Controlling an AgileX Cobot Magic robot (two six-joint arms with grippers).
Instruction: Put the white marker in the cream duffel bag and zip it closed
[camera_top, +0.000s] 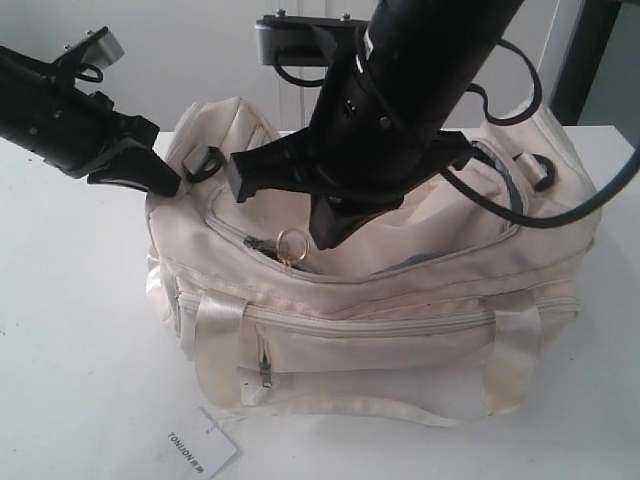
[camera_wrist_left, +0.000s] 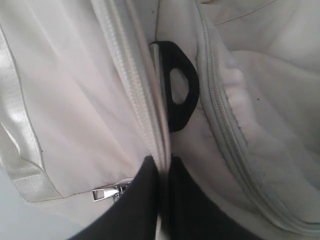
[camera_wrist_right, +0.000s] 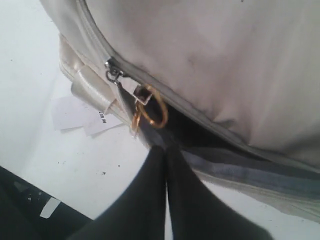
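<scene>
The cream duffel bag (camera_top: 380, 330) lies on the white table with its curved top zipper partly open, dark lining (camera_top: 425, 262) showing in the gap. My left gripper (camera_top: 172, 182) is shut on a fabric seam (camera_wrist_left: 150, 120) at the bag's left end, beside a black D-ring (camera_wrist_left: 179, 95). My right gripper (camera_top: 325, 238) reaches down over the bag's middle, jaws shut. The gold ring pull (camera_wrist_right: 152, 111) hangs just past the right gripper (camera_wrist_right: 164, 148) at the zip opening's edge, and a silver zip pull (camera_top: 292, 245) lies just left of it. The white marker is out of view.
A small white paper tag (camera_top: 200, 447) with printed text lies on the table in front of the bag's left corner. A small silver zip pull (camera_wrist_left: 105, 193) sits next to my left fingers. The right arm's cables (camera_top: 560, 215) loop over the bag's right end.
</scene>
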